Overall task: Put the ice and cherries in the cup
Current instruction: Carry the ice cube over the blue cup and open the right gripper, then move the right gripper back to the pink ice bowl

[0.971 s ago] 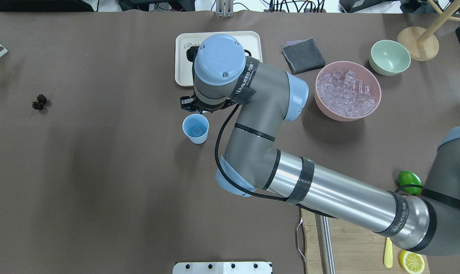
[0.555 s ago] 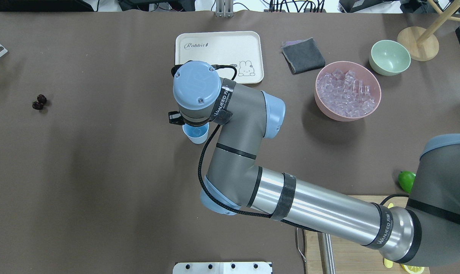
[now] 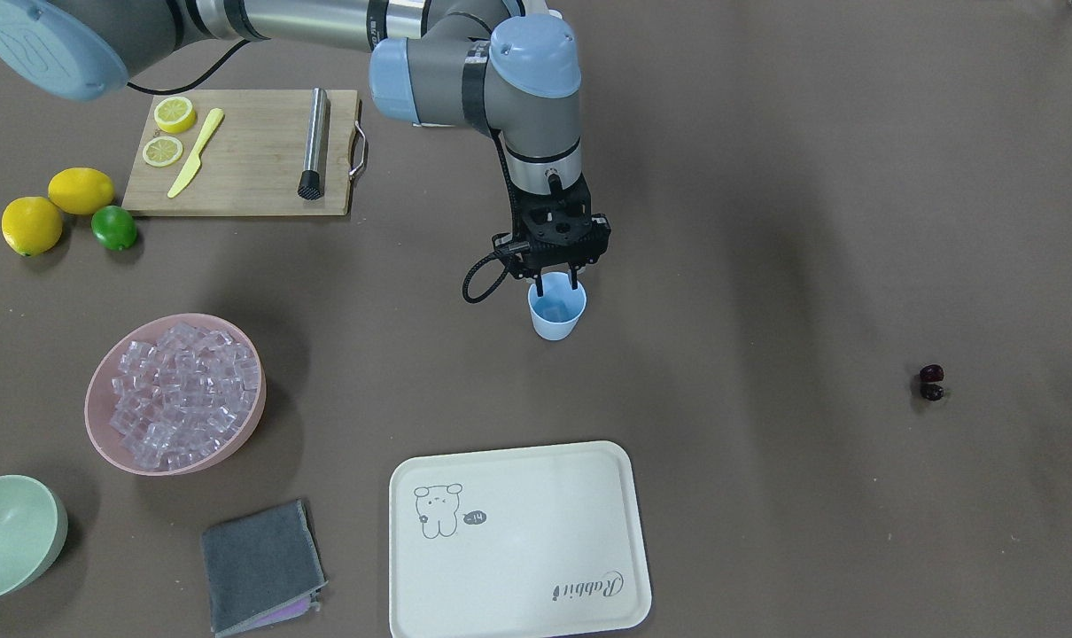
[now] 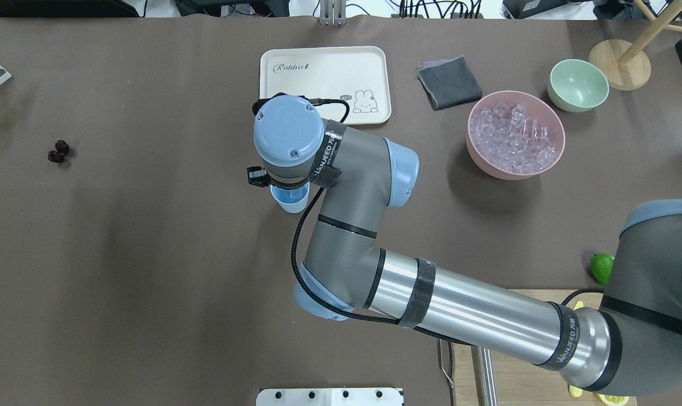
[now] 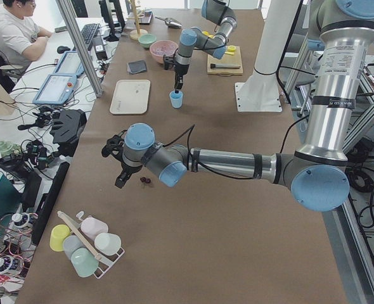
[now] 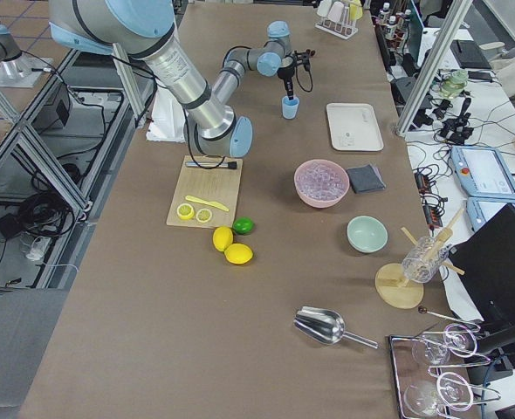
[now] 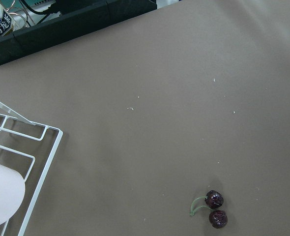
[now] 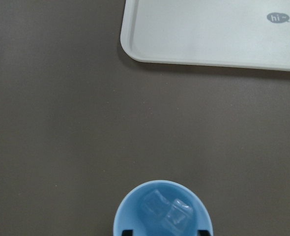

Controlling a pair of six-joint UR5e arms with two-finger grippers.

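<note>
The light blue cup [image 3: 556,314] stands mid-table and holds two ice cubes [image 8: 163,211]. My right gripper [image 3: 555,283] points straight down just above the cup's rim, open and empty, one fingertip on each side of the opening. In the overhead view my right wrist covers part of the cup [image 4: 291,200]. The rest of the ice [image 3: 182,390] fills the pink bowl [image 4: 487,169]. The cherries [image 3: 931,382] lie as a pair on the table far from the cup. They also show in the left wrist view [image 7: 215,209]. My left gripper [image 5: 115,161] hovers near the cherries; it is open and empty.
A cream tray [image 3: 518,540] lies just beyond the cup. A grey cloth [image 3: 261,567] and a pale green bowl [image 3: 9,532] sit near the pink bowl. A cutting board [image 3: 244,151] carries lemon slices, a knife and a metal rod. A white wire rack [image 7: 17,162] stands near the cherries.
My right wrist has moved from over the tray's near edge to right above the cup and now hides part of it in the overhead view. The cherries have not moved.
</note>
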